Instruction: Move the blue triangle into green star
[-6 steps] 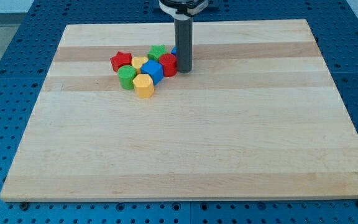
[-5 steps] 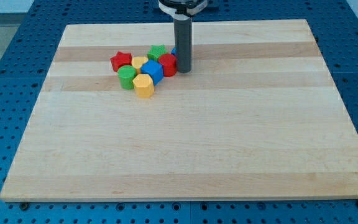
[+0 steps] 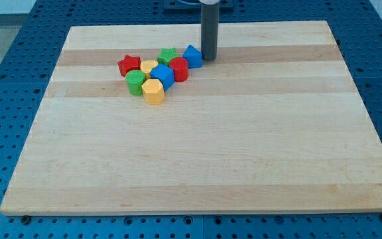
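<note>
The blue triangle [image 3: 192, 56] lies near the view's top, at the right end of a cluster of blocks. The green star [image 3: 168, 56] lies just left of it, with a small gap between them. My tip [image 3: 209, 58] rests on the board right beside the blue triangle's right side, touching or nearly touching it. The rod rises straight up out of the view's top.
The cluster also holds a red star [image 3: 129, 65], a yellow block [image 3: 149, 67], a red block [image 3: 179, 69], a blue cube [image 3: 162, 77], a green block [image 3: 136, 83] and a yellow hexagon-like block [image 3: 153, 91]. The wooden board [image 3: 197, 166] lies on a blue perforated table.
My tip has moved away from the camera and to the right, from in front of the blue triangle to its right side. The blue triangle, hidden before, now shows. The blocks have not visibly moved.
</note>
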{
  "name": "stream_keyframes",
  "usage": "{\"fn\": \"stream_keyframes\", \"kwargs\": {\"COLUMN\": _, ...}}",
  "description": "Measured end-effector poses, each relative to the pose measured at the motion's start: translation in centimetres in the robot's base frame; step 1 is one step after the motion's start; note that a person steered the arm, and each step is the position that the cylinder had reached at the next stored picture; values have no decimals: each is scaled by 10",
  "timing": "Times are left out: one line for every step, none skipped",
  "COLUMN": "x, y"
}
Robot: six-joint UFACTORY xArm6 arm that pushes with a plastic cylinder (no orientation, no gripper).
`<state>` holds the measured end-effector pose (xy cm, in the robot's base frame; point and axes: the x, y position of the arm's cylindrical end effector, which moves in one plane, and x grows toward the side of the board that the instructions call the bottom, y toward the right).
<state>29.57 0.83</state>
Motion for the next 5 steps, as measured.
{"fn": "stream_keyframes", "kwargs": {"x": -4, "y": -36}}
{"fn": "stream_keyframes", "kwargs": {"x": -7, "y": -47}}
{"fn": "stream_keyframes", "kwargs": {"x": -15, "y": -47}}
{"fn": "stream_keyframes", "kwargs": {"x": -23, "y": -45}}
{"fn": "stream_keyframes", "kwargs": {"x": -25, "y": -4}}
